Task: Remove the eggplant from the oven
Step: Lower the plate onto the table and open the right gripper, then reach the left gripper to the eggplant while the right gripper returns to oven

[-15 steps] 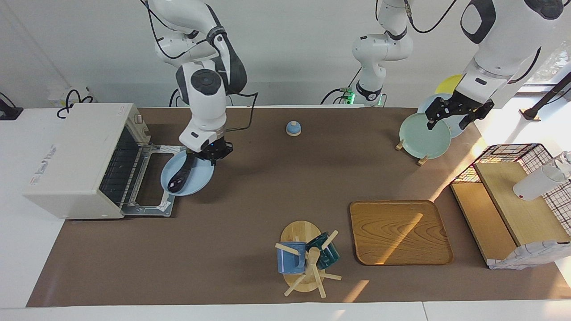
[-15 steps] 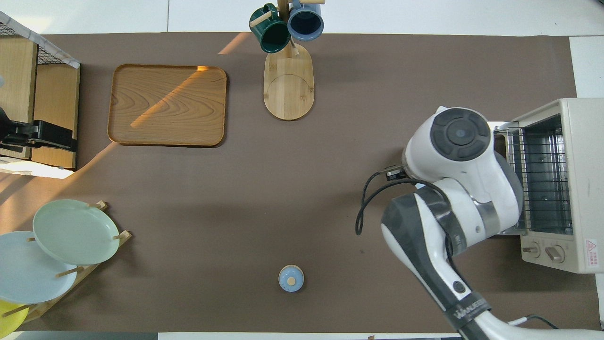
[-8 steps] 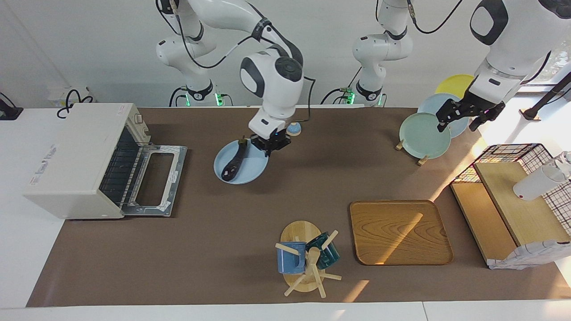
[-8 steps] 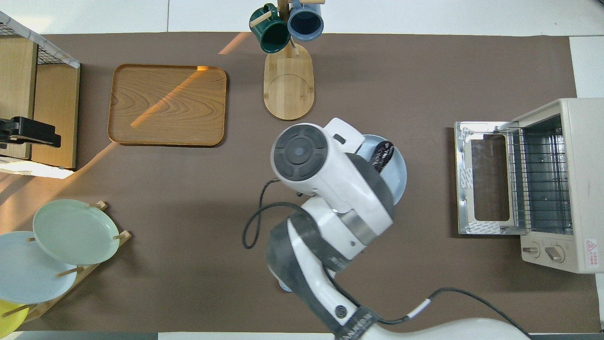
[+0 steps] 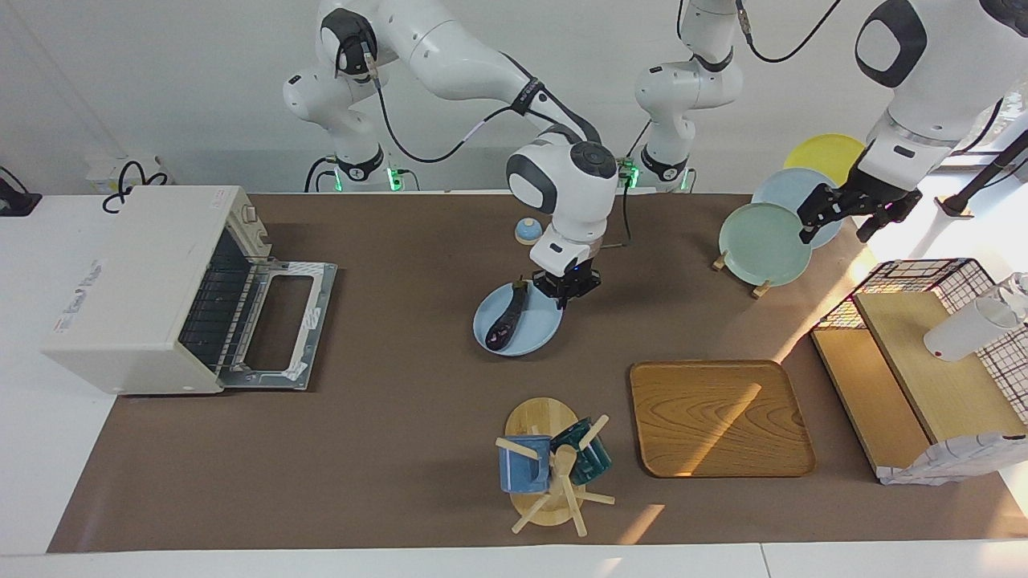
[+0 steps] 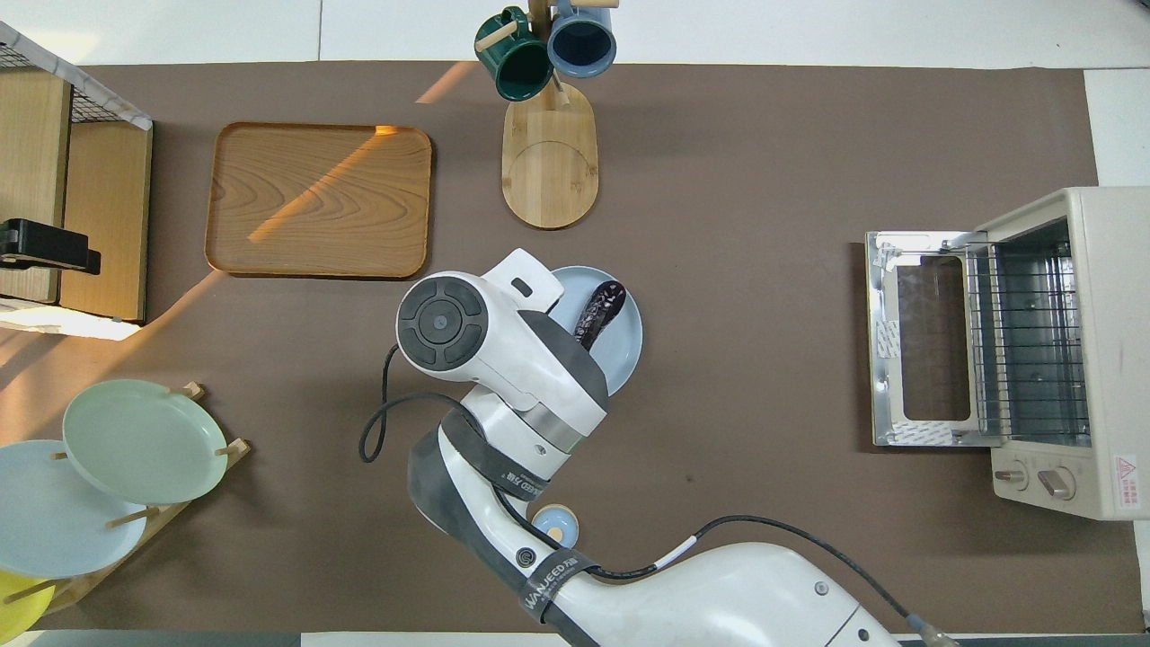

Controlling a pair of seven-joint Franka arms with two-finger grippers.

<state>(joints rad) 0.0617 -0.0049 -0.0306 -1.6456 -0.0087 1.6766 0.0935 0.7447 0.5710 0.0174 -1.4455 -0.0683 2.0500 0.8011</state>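
My right gripper (image 5: 568, 291) is shut on the rim of a light blue plate (image 5: 540, 333) and holds it low over the middle of the table. The dark purple eggplant (image 5: 508, 316) lies on that plate. In the overhead view the eggplant (image 6: 599, 309) and part of the plate (image 6: 625, 349) show beside the right arm's wrist, which hides the gripper. The off-white oven (image 5: 132, 281) stands at the right arm's end of the table, its door (image 5: 279, 323) folded down and its rack bare. My left gripper (image 5: 834, 236) is open and hangs high beside the plate rack.
A rack of plates (image 5: 761, 245) stands near the left arm. A wooden tray (image 5: 719, 417), a mug tree with two mugs (image 5: 550, 466) and a wire basket with wooden shelves (image 5: 923, 345) lie farther from the robots. A small blue knob (image 5: 528, 231) sits near the robots.
My right gripper has carried the plate with the eggplant from the oven's open door toward the middle of the table. My left gripper has drifted slightly away from the green plate.
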